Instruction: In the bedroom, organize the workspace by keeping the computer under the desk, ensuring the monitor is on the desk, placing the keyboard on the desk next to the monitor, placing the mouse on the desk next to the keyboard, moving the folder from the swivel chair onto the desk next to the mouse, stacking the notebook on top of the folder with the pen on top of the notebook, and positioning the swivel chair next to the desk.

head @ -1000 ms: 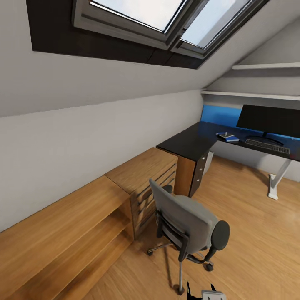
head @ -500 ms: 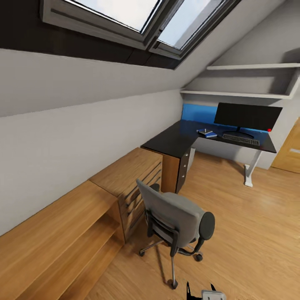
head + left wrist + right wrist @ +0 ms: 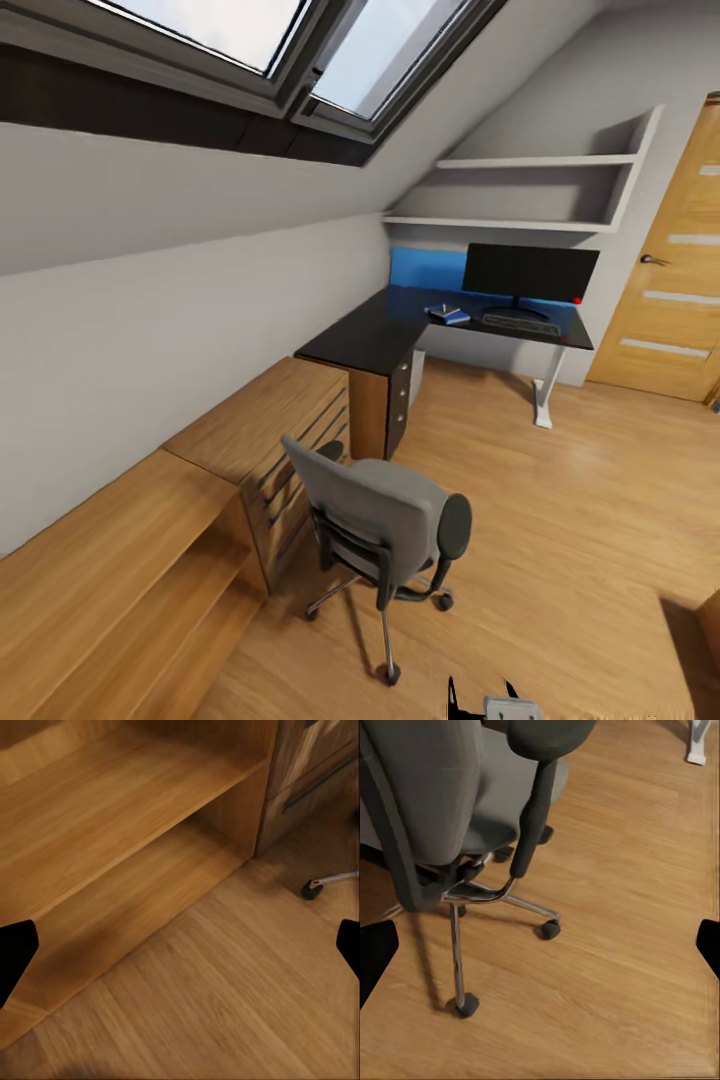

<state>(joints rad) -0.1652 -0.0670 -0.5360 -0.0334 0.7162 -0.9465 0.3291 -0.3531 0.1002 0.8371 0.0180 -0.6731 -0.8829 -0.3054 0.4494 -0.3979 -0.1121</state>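
Grey fabric covers the swivel chair [image 3: 385, 515] I see just ahead of my right end effector [image 3: 540, 945], whose fingertips sit wide apart at the wrist view's edges, released and empty. My left end effector [image 3: 180, 945] is likewise spread, above wooden floor beside a low wooden shelf unit [image 3: 112, 832]. Far beyond both, the black L-shaped counter [image 3: 380, 335] carries the black flat monitor [image 3: 530, 272], dark keyboard [image 3: 520, 324] and a blue folder [image 3: 447, 314].

Dark L-shaped worktop [image 3: 385, 335] in the far corner carries a monitor [image 3: 530, 273], keyboard [image 3: 520, 322] just in front, and a small blue stack [image 3: 448, 314] (probably notebook on folder). Swivel chair [image 3: 385, 520] stands on the wood floor [image 3: 560, 520], well apart.
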